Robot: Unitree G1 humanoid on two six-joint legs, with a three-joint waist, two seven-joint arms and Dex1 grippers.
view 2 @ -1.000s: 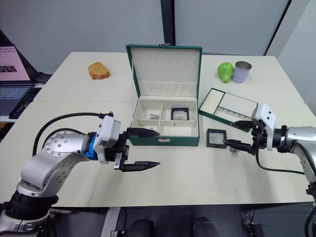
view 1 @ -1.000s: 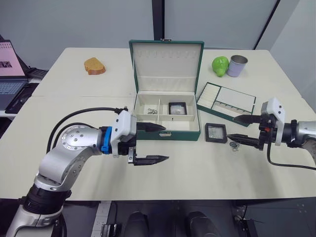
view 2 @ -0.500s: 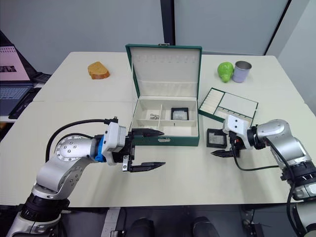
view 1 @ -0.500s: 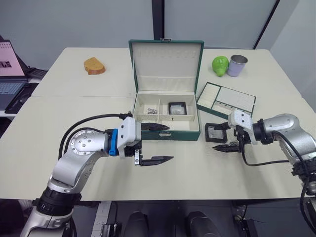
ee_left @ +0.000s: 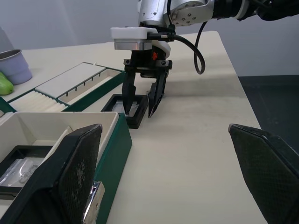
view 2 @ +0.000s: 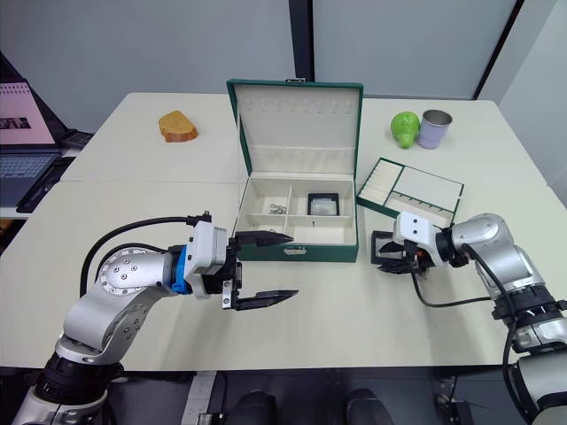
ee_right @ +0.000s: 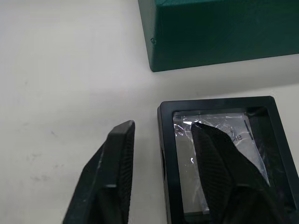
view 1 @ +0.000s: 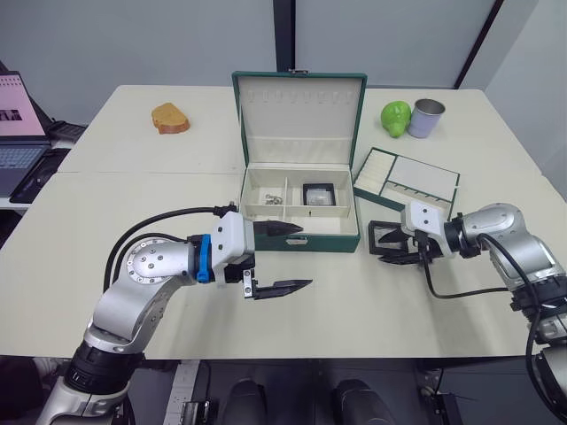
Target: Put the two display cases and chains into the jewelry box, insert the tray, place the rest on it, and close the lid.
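No readable text, label, brand, number or sign appears on the jewelry box (view 1: 299,221) or on anything around it. Faint print shows through the window of the display case (ee_right: 224,158) beside the box, too blurred to make out.

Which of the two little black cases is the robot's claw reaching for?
The display case on the table, right of the jewelry box. The right gripper straddles its edge; the other case lies inside the box.
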